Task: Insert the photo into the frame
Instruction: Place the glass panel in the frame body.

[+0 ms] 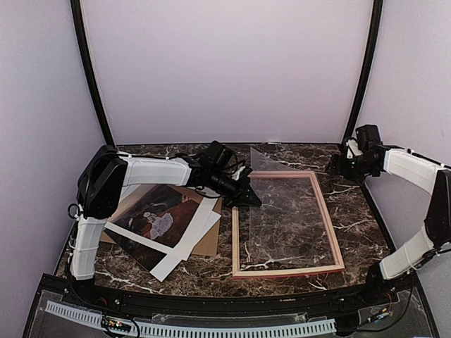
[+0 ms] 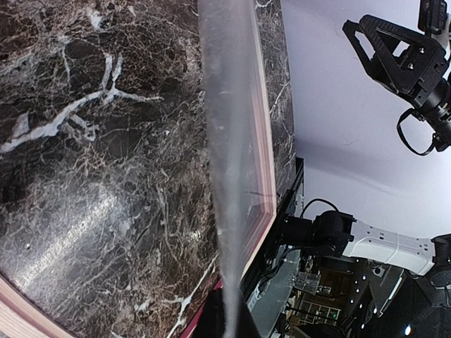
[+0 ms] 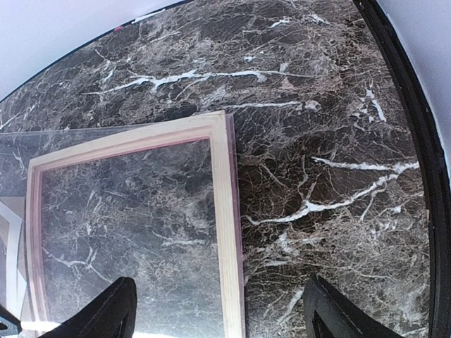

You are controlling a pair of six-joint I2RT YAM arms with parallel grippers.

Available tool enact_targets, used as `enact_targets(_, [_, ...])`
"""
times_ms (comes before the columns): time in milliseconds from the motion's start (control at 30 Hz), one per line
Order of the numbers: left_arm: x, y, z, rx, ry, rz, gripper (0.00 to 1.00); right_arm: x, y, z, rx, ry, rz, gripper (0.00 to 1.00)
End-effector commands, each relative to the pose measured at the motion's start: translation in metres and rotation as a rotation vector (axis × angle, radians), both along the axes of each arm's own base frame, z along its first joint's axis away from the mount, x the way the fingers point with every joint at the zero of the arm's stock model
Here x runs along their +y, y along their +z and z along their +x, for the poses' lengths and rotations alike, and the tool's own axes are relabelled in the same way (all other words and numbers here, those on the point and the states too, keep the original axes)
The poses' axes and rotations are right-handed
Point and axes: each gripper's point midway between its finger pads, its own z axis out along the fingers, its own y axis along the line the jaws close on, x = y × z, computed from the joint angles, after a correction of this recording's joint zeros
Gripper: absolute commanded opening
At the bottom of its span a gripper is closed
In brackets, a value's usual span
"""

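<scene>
The frame [image 1: 289,271] is laid flat on the right half of the bench [image 1: 356,211], its long rails running from the near edge toward the far edge, with dark marble seen through its opening. The photo [image 1: 161,222] is found on the left half of the bench, picture side up, outside the frame and under the left arm. It is lying skewed among a white mat border [image 1: 189,243] and a brown cardboard board [image 1: 211,241]; how these are stacked cannot be told for certain.

The left claw [image 1: 246,196] is closed on a clear sheet [image 1: 268,163], which is pinched at its left edge just above the frame's left rail. The sheet is held tilted over the frame, and its far corner reaches past the far rail. In the left wrist view the sheet is seen almost edge-on, running straight out from between the jaws.

The right claw [image 3: 220,282] is held above the bench near the far right corner, beside the frame's far right corner. Its fingers [image 3: 106,313] are spread wide, and nothing is gripped between them.
</scene>
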Motion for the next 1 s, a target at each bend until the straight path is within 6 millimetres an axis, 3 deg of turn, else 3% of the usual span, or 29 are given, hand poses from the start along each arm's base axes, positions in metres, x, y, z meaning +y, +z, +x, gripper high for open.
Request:
enact_targets(0, [0.0024,0.0009,-0.0039,-0.003,-0.029,-0.004,0.0,0.0001,-0.0017,0.0043,-0.017,0.005,-0.002,0.82])
enact_targets(967, [0.0111,-0.0041,-0.0026,-0.008,-0.01,0.032,0.0,0.0005,-0.0059,0.0042,-0.008,0.006,-0.003,0.82])
